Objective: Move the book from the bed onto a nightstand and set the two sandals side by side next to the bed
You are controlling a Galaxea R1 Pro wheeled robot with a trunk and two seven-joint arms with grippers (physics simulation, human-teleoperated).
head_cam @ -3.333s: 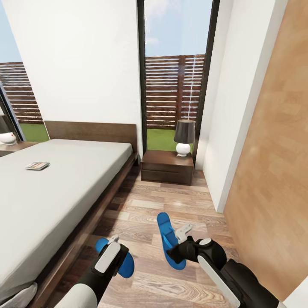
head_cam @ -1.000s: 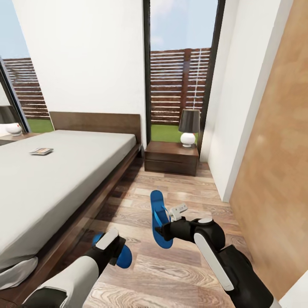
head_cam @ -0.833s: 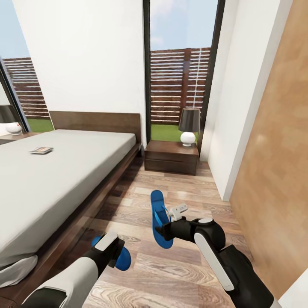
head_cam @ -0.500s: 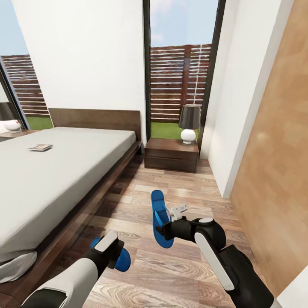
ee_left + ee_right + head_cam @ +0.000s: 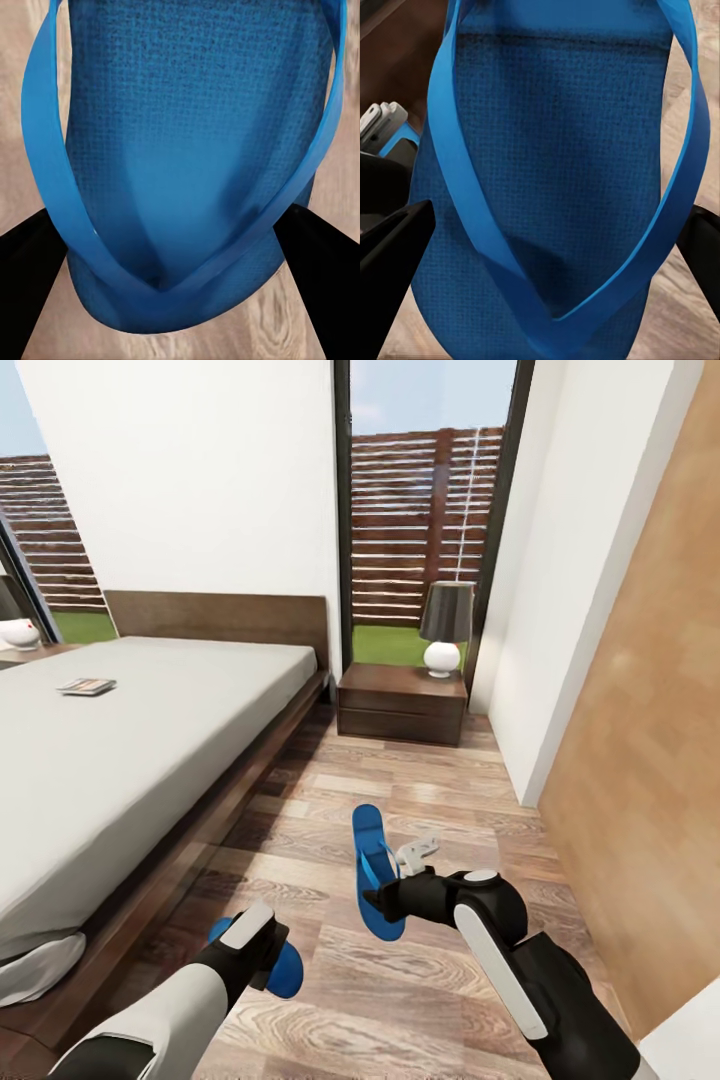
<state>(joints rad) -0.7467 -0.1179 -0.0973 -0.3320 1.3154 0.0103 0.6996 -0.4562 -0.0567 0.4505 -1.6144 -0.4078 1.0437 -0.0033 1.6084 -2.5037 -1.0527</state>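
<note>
The bed point(image 5: 150, 740) with its grey mattress runs along the left, and the book point(image 5: 86, 686) lies on it near the headboard. A dark nightstand point(image 5: 402, 703) stands beside the bed's head, below the window. My right gripper point(image 5: 386, 895) is shut on a blue sandal point(image 5: 374, 865), held over the wood floor beside the bed. My left gripper point(image 5: 266, 958) is shut on the other blue sandal point(image 5: 284, 970), low and close to the bed frame. Each wrist view shows a sandal point(image 5: 187, 150) point(image 5: 562, 165) close up between black fingers point(image 5: 30, 277) point(image 5: 394, 247).
A black-shaded lamp point(image 5: 445, 625) with a white base stands on the nightstand. A second nightstand point(image 5: 25, 653) with a white lamp base point(image 5: 18, 632) is at the far left. A white wall point(image 5: 560, 610) and a wood panel point(image 5: 650, 760) close in the right side.
The whole view has shifted with the camera. Both grippers still hold their sandals; the left one sits slightly lower in the picture.
</note>
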